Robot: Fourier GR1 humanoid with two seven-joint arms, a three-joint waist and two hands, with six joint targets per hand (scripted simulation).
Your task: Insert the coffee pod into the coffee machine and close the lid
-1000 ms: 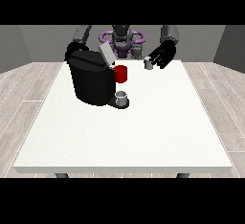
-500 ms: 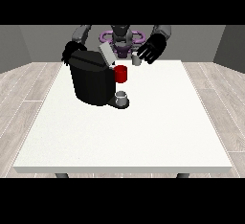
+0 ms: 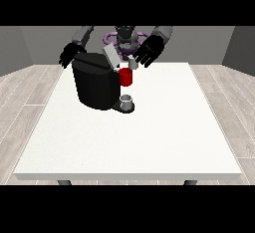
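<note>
— What is on the large white tabletop (image 3: pixel 149 142) just now?

— A squat black coffee machine (image 3: pixel 97 85) stands in the upper left of the frame, towards the far edge. Its grey lid (image 3: pixel 111 56) is tilted up and open. On the side facing the middle of the frame it has a red front part (image 3: pixel 126 77), and below that a small grey cup (image 3: pixel 127 100) sits on the machine's dark base.

— And the coffee pod?

— A small grey coffee pod (image 3: pixel 133 63) shows just above the red part, beside the raised lid. It is right at the fingers of the black hand at the view's right (image 3: pixel 148 52). That hand is to the right of the machine's red front part and farther back, its fingers curled down around the pod.

— The other hand?

— The black hand at the view's left (image 3: pixel 71 55) is behind the machine's far left corner, at the upper left of the frame. Its fingers spread downwards, slack, with nothing in them. I cannot tell whether it touches the machine.

— And the robot itself?

— Small at the top centre, grey and purple (image 3: pixel 124 37), both arms reaching towards the machine.
</note>
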